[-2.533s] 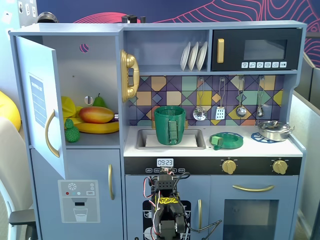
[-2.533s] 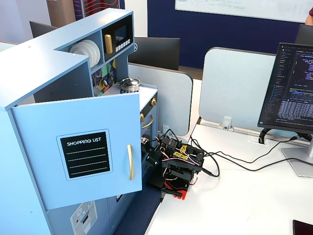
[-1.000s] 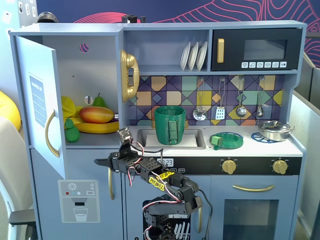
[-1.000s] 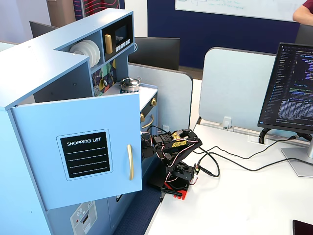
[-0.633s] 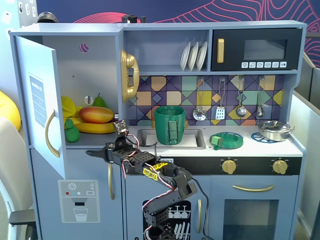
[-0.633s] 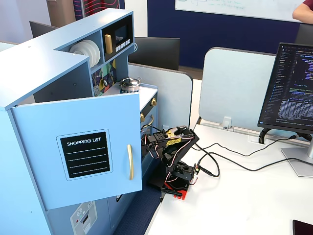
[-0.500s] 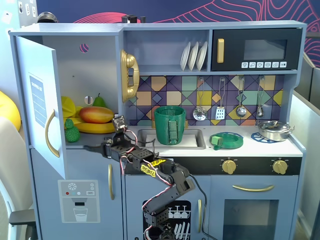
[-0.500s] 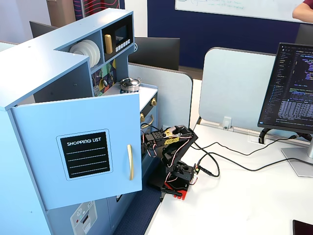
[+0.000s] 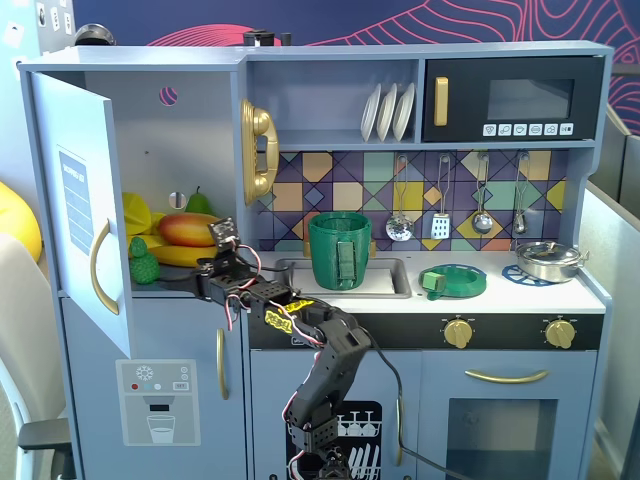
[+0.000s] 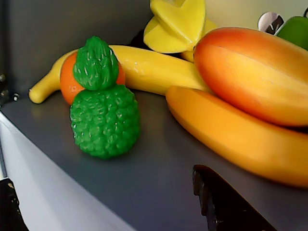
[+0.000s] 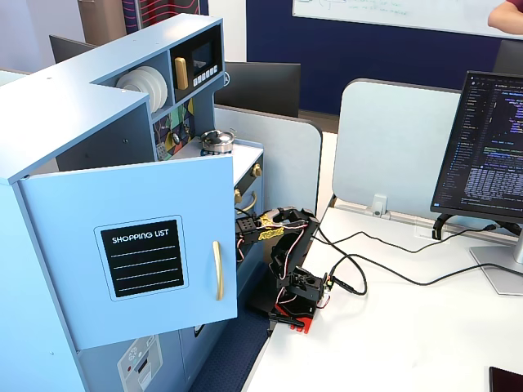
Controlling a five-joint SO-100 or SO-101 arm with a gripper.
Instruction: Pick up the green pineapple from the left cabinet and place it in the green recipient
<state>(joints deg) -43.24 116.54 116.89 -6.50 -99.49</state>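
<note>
The green pineapple (image 9: 143, 262) stands upright on the shelf of the open left cabinet (image 9: 185, 130), near its front left corner. In the wrist view the pineapple (image 10: 103, 115) is straight ahead, a short way beyond my gripper (image 10: 101, 175). The gripper (image 9: 203, 278) is open and empty at the shelf's front edge, to the right of the pineapple and not touching it. One black finger (image 10: 226, 204) shows at the lower right, the other at the lower left edge. The green recipient (image 9: 340, 250) stands upright in the sink. The arm (image 11: 286, 245) shows beside the cabinet door.
A mango (image 9: 188, 228), bananas (image 10: 240, 139), an orange (image 10: 70, 84), a yellow star fruit (image 10: 178, 24) and a green pear (image 9: 198, 203) crowd the shelf behind and right of the pineapple. The open door (image 9: 85, 210) hangs to the left. A flat green-and-blue dish (image 9: 453, 280) lies on the counter.
</note>
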